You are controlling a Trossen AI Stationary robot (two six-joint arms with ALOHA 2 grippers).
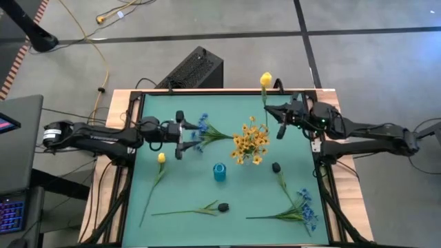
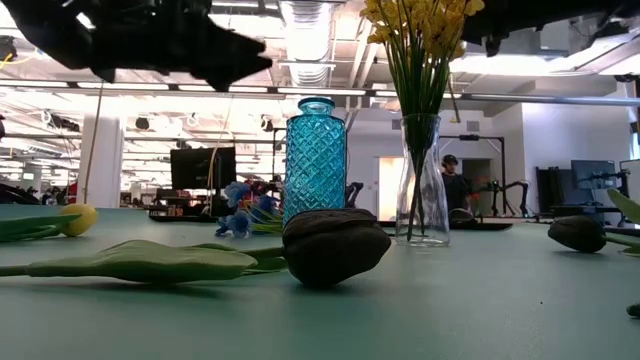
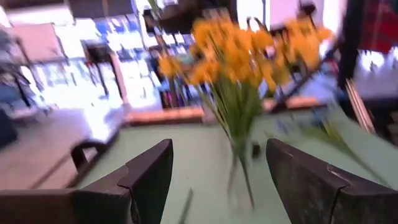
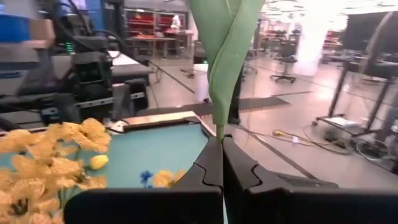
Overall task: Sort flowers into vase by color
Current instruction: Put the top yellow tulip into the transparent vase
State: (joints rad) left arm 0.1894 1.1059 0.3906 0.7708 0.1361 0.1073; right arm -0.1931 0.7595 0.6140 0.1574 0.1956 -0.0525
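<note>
several stems lie loose on the teal desk (image 1: 172,193); we judge sorting barely half done. yellow sprays (image 1: 249,141) fill the clear glass vase (image 2: 421,180); the faceted blue vase (image 2: 315,160) stands empty. right claw (image 1: 273,110) pinches a yellow tulip (image 1: 265,80); left claw (image 1: 180,135) gapes empty.

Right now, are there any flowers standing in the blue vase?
No, the blue vase stands empty in the low view; the yellow flowers are in the clear glass vase beside it.

The bottle (image 1: 219,171) stands mid-table; the vase (image 2: 421,182) of sprays behind it; loose stems (image 1: 187,210) lie in front.
</note>
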